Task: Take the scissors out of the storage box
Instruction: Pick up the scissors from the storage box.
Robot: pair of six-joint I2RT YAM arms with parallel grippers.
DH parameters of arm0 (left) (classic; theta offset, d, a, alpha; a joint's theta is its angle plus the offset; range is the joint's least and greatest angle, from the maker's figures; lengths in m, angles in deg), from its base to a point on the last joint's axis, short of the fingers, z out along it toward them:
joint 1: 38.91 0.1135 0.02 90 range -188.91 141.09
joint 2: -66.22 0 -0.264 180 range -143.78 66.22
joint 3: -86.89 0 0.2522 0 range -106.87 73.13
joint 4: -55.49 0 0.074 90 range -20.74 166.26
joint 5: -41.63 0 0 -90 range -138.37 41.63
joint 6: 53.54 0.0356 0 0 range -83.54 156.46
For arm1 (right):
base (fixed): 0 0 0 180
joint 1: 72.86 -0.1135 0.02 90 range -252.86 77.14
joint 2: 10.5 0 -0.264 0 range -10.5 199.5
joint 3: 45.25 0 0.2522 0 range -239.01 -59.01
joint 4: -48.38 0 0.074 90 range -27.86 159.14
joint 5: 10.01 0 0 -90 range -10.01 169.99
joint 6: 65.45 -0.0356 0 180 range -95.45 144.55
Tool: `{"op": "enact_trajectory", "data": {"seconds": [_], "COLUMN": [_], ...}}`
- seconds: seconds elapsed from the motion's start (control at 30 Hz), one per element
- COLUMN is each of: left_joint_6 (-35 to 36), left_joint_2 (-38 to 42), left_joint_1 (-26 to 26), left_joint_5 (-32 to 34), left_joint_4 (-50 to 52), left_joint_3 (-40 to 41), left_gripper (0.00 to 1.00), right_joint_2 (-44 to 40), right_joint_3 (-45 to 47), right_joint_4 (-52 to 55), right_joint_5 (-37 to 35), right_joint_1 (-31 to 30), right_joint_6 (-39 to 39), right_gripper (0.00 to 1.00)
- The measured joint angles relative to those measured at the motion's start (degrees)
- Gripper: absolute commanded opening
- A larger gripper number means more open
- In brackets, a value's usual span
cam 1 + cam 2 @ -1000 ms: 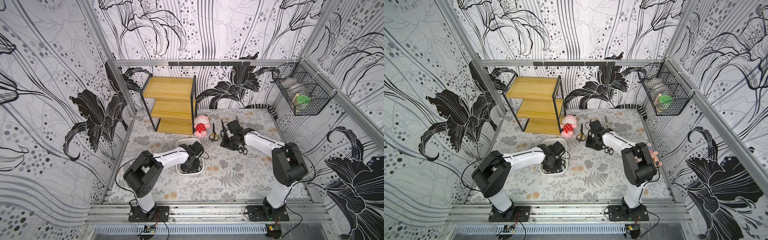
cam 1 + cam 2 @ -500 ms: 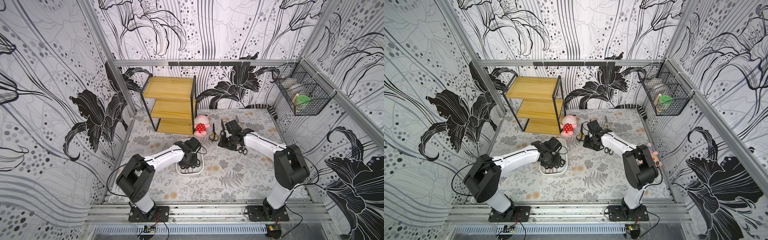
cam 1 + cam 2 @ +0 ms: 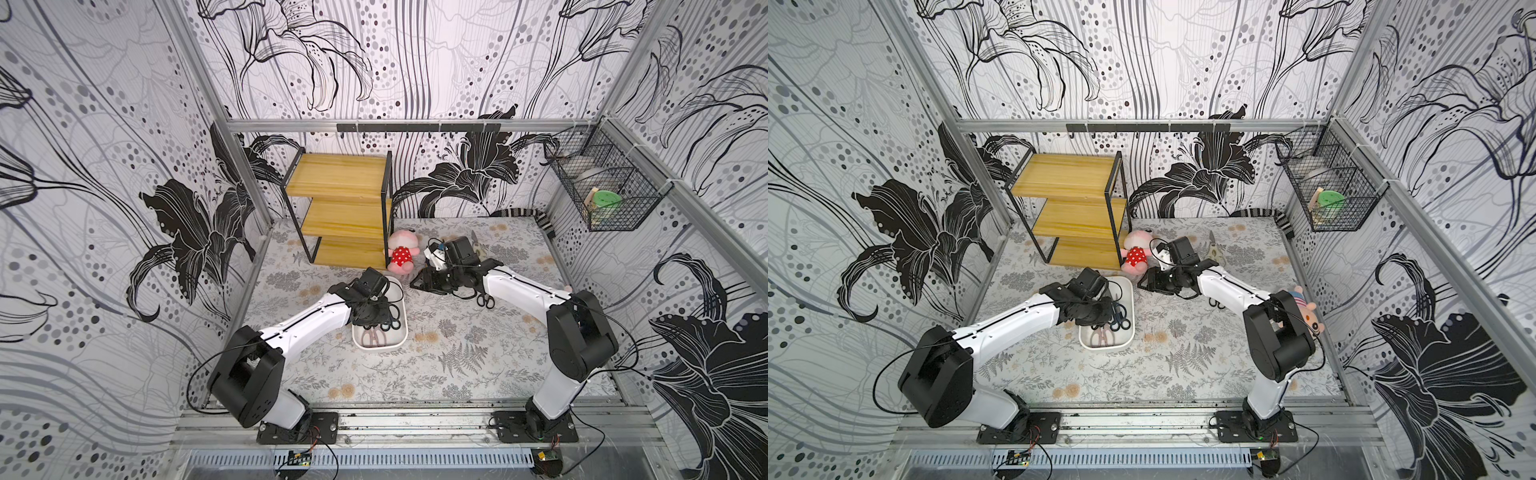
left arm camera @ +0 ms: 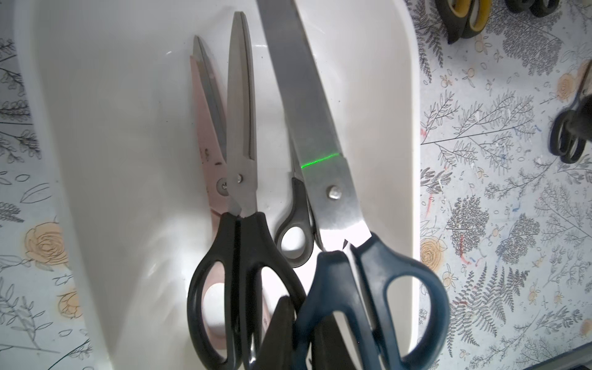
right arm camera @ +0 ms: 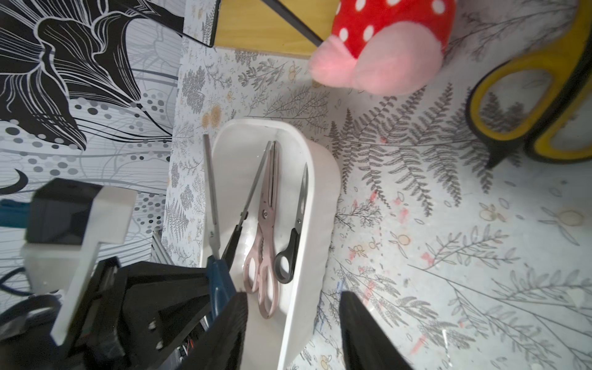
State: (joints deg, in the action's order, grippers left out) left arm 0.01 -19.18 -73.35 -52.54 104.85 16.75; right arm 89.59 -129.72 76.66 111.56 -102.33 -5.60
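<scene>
Overhanging the storage box point(image 4: 411, 134) rim: blue scissors point(image 4: 323, 179) in left gripper point(image 4: 304, 339).

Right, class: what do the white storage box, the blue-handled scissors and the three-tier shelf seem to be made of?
The white rounded storage box is probably plastic: glossy, moulded corners. The blue-handled scissors have blades like brushed steel, reflective grey; handles likely plastic. The three-tier shelf shows yellow wood grain, possibly laminate; its thin black frame looks metal.

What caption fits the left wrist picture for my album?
Left tool grips blue-handled scissors over the white storage box; three other pairs lie inside.
</scene>
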Motion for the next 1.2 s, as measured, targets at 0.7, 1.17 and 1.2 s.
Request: {"op": "enact_trajectory", "data": {"seconds": [0.7, 1.17, 1.2], "left_joint_6": [-1.01, -1.73, -1.88], "left_joint_2": [-0.07, 3.15, 3.15], "left_joint_1": [1.09, 3.43, 3.43], "left_joint_5": [-8.31, -11.37, -11.5], "left_joint_4": [-15.91, -22.16, -22.58], "left_joint_3": [11.32, 15.5, 15.63], "left_gripper": [0.0, 0.0, 0.0], "right_joint_2": [5.68, 6.23, 6.23], "right_joint_3": [0.76, 1.11, 1.11], "right_joint_4": [-3.82, -3.37, -3.37], "right_joint_5": [7.13, 9.64, 9.68], "right_joint_1": [-4.87, -5.97, -6.1], "right_joint_6": [2.67, 3.23, 3.28], "right_gripper": [0.5, 0.48, 0.48]}}
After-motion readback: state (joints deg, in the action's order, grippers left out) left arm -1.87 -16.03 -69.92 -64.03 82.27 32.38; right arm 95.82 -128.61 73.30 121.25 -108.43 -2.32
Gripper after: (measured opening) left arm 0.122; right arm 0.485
